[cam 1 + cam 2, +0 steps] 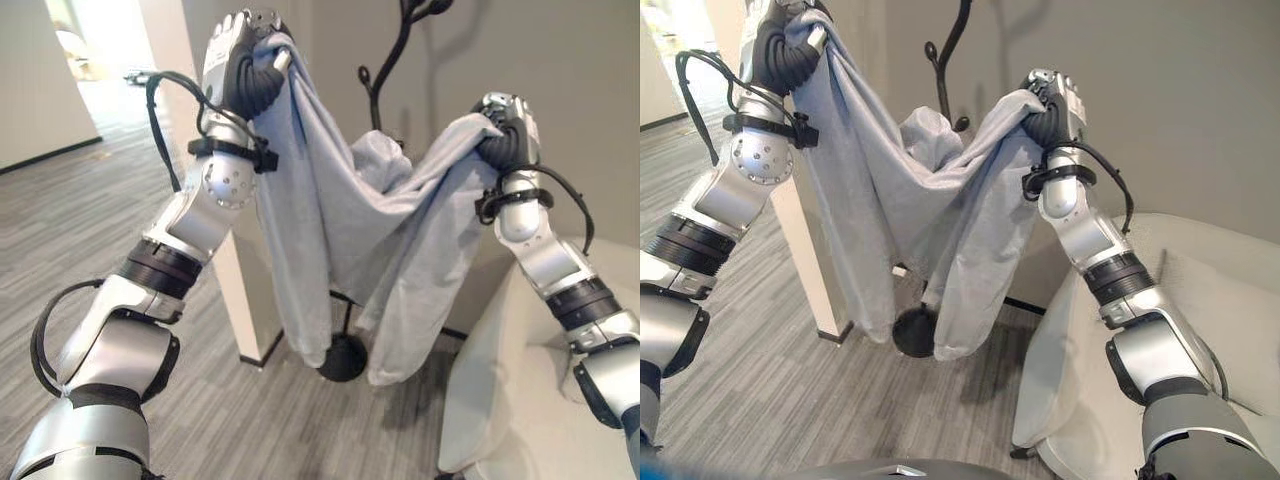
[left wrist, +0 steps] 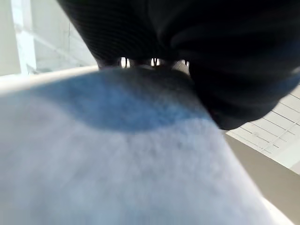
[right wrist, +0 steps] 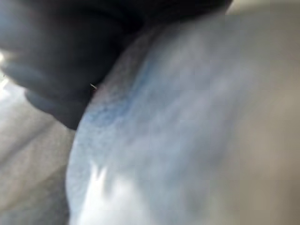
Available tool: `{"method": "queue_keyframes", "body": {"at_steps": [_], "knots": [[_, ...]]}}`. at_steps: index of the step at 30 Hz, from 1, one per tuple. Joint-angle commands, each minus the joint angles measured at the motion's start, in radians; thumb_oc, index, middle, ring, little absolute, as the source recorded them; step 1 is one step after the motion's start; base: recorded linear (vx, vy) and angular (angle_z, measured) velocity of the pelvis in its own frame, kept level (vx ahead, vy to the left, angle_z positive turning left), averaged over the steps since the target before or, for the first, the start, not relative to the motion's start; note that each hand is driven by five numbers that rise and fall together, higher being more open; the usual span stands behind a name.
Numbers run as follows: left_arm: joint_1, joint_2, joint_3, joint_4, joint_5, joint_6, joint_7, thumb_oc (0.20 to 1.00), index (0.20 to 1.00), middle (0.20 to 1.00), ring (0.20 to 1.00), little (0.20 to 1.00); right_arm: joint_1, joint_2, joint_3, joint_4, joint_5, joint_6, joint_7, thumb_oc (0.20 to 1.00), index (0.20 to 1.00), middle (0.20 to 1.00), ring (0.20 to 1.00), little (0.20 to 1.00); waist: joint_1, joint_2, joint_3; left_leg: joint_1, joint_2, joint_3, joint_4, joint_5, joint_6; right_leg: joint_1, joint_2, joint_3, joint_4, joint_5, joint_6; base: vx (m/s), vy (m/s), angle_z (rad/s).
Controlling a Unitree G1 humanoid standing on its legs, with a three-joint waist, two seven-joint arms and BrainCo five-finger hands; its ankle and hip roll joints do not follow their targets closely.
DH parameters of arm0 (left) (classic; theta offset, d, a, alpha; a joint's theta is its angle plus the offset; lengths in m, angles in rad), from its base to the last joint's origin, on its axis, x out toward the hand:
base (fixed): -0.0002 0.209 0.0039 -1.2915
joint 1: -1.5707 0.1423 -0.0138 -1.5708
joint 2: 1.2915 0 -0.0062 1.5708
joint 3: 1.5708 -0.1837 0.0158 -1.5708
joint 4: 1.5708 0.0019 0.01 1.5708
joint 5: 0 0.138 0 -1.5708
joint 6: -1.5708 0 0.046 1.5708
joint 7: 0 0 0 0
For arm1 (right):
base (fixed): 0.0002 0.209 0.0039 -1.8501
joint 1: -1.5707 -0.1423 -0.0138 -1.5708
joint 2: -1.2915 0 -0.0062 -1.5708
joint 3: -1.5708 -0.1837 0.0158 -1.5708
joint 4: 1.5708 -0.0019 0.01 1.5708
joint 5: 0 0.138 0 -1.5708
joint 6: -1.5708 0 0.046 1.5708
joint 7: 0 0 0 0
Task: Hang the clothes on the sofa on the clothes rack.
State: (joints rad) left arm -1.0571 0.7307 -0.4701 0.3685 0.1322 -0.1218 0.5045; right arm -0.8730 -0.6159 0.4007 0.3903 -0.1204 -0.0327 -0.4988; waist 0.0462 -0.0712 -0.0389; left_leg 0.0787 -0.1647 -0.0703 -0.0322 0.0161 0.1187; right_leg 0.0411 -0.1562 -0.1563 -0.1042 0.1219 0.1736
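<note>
Grey plank flooring (image 1: 120, 230) runs up to a plain wall, with a white pillar (image 1: 245, 300) on your left and the pale sofa (image 1: 1210, 300) at your lower right. Between them stands the black clothes rack (image 1: 385, 75), its round base (image 1: 342, 358) on the floor and its curled hooks rising behind the cloth.

You have the light grey garment (image 1: 350, 230) off the sofa and lifted high. Your left hand (image 1: 245, 65) has its fingers curled round one upper edge, raised above the other side. Your right hand (image 1: 1050, 105) is clenched on the other upper edge, a little lower. The garment sags between the two hands in a deep fold, and its long ends hang down to near the rack's base, in front of the pole.

So the pickup looks done, and the carry to the rack as well. What is left, as I judge it, is the hanging itself: I cannot tell whether any fold has caught on a hook, and both hands carry the weight. You need to bring an upper edge over a hook, then let go.
</note>
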Motion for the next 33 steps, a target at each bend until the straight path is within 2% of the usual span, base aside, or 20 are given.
{"method": "queue_keyframes", "body": {"at_steps": [1, 7, 13, 15, 18, 20, 21, 23, 27, 28, 30, 31, 32, 33], "knots": [[-0.123, -0.021, -0.051, 0.111, 0.018, -0.014, 0.014, 0.2, 0.2, 0.2, 0.2, 0.2, -0.146, -0.058, -0.019, 0.063, -0.022, -0.031, -0.039, 0.2, 0.2, 0.2, 0.2, 0.2, 0.012, 0.007, -0.086, -0.053, 0.138, 0.044, -0.055, 0.009, -0.161, -0.045, 0.009, -0.002, 0.017, -0.066, 0.043, 0.03, -0.099, 0.17], [-0.145, -0.015, -0.065, 0.112, 0.012, -0.011, 0.019, 0.2, 0.2, 0.2, 0.2, 0.2, -0.161, -0.069, -0.02, 0.05, -0.017, -0.038, -0.039, 0.2, 0.2, 0.2, 0.2, 0.2, -0.003, 0.006, -0.079, -0.094, 0.16, 0.041, -0.055, 0.02, -0.179, -0.064, 0.023, -0.023, 0.017, -0.085, 0.041, -0.01, -0.093, 0.07], [-0.144, -0.002, -0.057, 0.094, 0.001, -0.014, 0.036, 0.2, 0.2, 0.2, 0.2, 0.2, -0.173, -0.075, -0.019, 0.038, -0.007, -0.062, -0.051, 0.2, 0.2, 0.2, 0.2, 0.2, 0.003, 0.003, -0.052, -0.156, 0.184, -0.004, -0.055, 0.04, -0.202, -0.083, 0.045, -0.071, 0.017, -0.109, 0.029, -0.05, -0.089, 0.18], [-0.137, -0.006, -0.056, 0.092, -0.001, -0.015, 0.037, 0.2, 0.2, 0.2, 0.2, 0.2, -0.173, -0.075, -0.016, 0.04, -0.005, -0.066, -0.054, 0.2, 0.2, 0.2, 0.2, 0.2, 0.008, 0.001, -0.047, -0.167, 0.183, -0.019, -0.055, 0.035, -0.205, -0.084, 0.046, -0.085, 0.017, -0.113, 0.026, -0.03, -0.021, 0.23], [-0.145, -0.009, -0.062, 0.088, -0.004, -0.017, 0.042, 0.2, 0.2, 0.2, 0.2, 0.2, -0.18, -0.072, -0.011, 0.044, -0.003, -0.072, -0.059, 0.2, 0.2, 0.2, 0.2, 0.2, 0.028, -0.004, -0.033, -0.202, 0.179, -0.047, -0.055, 0.058, -0.218, -0.091, 0.046, -0.119, 0.017, -0.12, 0.021, -0.05, 0.037, 0.16], [-0.132, -0.02, -0.056, 0.078, -0.001, -0.019, 0.045, 0.2, 0.2, 0.2, 0.2, 0.2, -0.165, -0.068, -0.027, 0.022, 0.0, -0.079, -0.06, 0.2, 0.2, 0.2, 0.2, 0.2, 0.033, -0.005, -0.016, -0.244, 0.159, -0.069, -0.055, 0.054, -0.22, -0.092, 0.033, -0.139, 0.017, -0.132, 0.023, -0.06, 0.164, 0.43], [-0.11, -0.027, -0.042, 0.06, 0.007, -0.017, 0.044, 0.2, 0.2, 0.2, 0.2, 0.2, -0.146, -0.077, -0.034, 0.0, -0.014, -0.075, -0.054, 0.2, 0.2, 0.2, 0.2, 0.2, 0.038, -0.001, -0.014, -0.254, 0.14, -0.1, -0.055, 0.047, -0.211, -0.084, 0.024, -0.137, 0.017, -0.13, 0.019, -0.01, 0.189, 0.59], [-0.095, -0.024, -0.03, 0.053, 0.009, -0.017, 0.041, 0.2, 0.2, 0.2, 0.2, 0.2, -0.14, -0.079, -0.038, 0.003, -0.023, -0.073, -0.056, 0.2, 0.2, 0.2, 0.2, 0.2, 0.044, 0.006, -0.017, -0.235, 0.136, -0.117, -0.055, 0.059, -0.201, -0.078, 0.02, -0.136, 0.017, -0.122, 0.02, 0.06, 0.201, 0.4], [-0.067, -0.013, -0.016, 0.044, 0.01, -0.018, 0.03, 0.2, 0.2, 0.2, 0.2, 0.2, -0.122, -0.07, -0.054, 0.015, -0.034, -0.056, -0.043, 0.2, 0.2, 0.2, 0.2, 0.2, 0.043, 0.006, -0.031, -0.188, 0.113, -0.105, -0.05, 0.052, -0.179, -0.048, -0.018, -0.142, 0.017, -0.096, 0.028, 0.13, 0.247, 0.07], [-0.041, -0.007, 0.001, 0.035, 0.011, -0.018, 0.022, 0.2, 0.2, 0.2, 0.2, 0.2, -0.101, -0.053, -0.06, 0.021, -0.046, -0.042, -0.031, 0.2, 0.2, 0.2, 0.2, 0.2, 0.038, 0.01, -0.036, -0.14, 0.099, -0.073, -0.046, 0.031, -0.157, -0.032, -0.046, -0.132, 0.051, -0.076, 0.031, 0.23, 0.416, -0.01], [-0.031, -0.004, 0.008, 0.029, 0.012, -0.017, 0.018, 0.2, 0.2, 0.2, 0.2, 0.2, -0.096, -0.047, -0.06, 0.023, -0.051, -0.038, -0.028, 0.2, 0.2, 0.2, 0.2, 0.2, 0.042, 0.013, -0.028, -0.113, 0.095, -0.054, -0.045, 0.025, -0.148, -0.036, -0.059, -0.114, 0.101, -0.081, 0.033, 0.16, 0.361, -0.07], [-0.014, 0.007, 0.025, 0.02, 0.008, -0.016, 0.011, 0.2, 0.2, 0.2, 0.2, 0.2, -0.088, -0.029, -0.065, 0.034, -0.057, -0.026, -0.022, 0.2, 0.2, 0.2, 0.2, 0.2, 0.037, 0.027, -0.019, -0.054, 0.089, -0.023, -0.041, 0.01, -0.13, -0.053, -0.088, -0.087, 0.223, -0.06, 0.032, 0.12, 0.294, -0.11], [-0.012, 0.008, 0.027, 0.018, 0.008, -0.015, 0.011, 0.2, 0.2, 0.2, 0.2, 0.2, -0.089, -0.028, -0.063, 0.034, -0.057, -0.026, -0.023, 0.2, 0.2, 0.2, 0.2, 0.2, 0.039, 0.027, -0.014, -0.049, 0.088, -0.019, -0.041, 0.01, -0.128, -0.056, -0.09, -0.081, 0.234, -0.065, 0.033, 0.18, 0.452, -0.23], [0.0, 0.008, 0.037, 0.019, 0.01, -0.014, 0.006, 0.2, 0.2, 0.2, 0.2, 0.2, -0.089, -0.014, -0.068, 0.037, -0.058, -0.025, -0.032, 0.2, 0.2, 0.2, 0.2, 0.2, 0.04, 0.04, -0.007, -0.022, 0.091, -0.01, -0.037, -0.003, -0.123, -0.073, -0.097, -0.074, 0.296, -0.065, 0.025, 0.05, 0.169, -0.15]]}}
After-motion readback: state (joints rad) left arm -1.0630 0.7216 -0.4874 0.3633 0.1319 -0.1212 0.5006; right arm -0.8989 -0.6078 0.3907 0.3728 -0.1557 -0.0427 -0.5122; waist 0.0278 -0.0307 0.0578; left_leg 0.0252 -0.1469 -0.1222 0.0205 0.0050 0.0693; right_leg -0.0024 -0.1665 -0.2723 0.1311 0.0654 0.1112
